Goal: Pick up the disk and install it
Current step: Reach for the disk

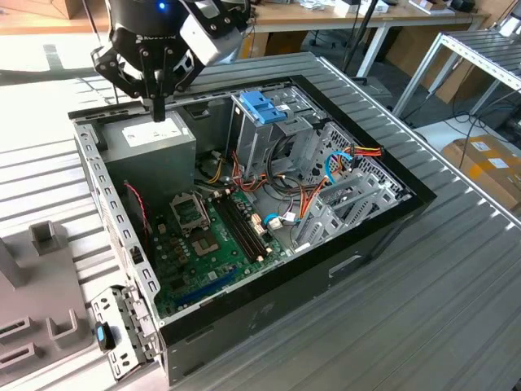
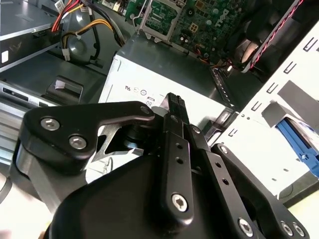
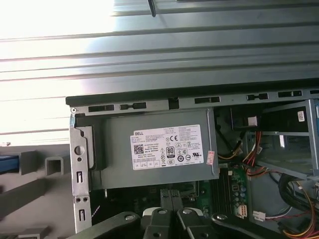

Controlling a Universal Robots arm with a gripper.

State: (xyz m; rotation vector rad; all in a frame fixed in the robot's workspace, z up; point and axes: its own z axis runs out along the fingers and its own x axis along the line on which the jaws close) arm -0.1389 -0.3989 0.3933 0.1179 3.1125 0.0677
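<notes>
In the exterior view the gripper point(image 1: 156, 110) hangs at 11 o'clock of the open computer case point(image 1: 326, 281). Its fingers point(image 1: 155, 102) are pressed together on nothing, just above the grey power supply point(image 1: 151, 138). A blue piece point(image 1: 262, 106) sits on the drive cage at 1 o'clock; I cannot tell if it is the disk.

In the second wrist view a blue rail point(image 2: 299, 144) shows beyond the case wall point(image 2: 259, 124); it is perhaps the disk's.

In the first wrist view the white label point(image 3: 167, 147) faces the camera.

I think going down here would hit this box, and the loose cables point(image 1: 305, 199) may catch.

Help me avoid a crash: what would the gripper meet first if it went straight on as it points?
Probably the grey metal power supply box with the white label, directly below the gripper.
</notes>
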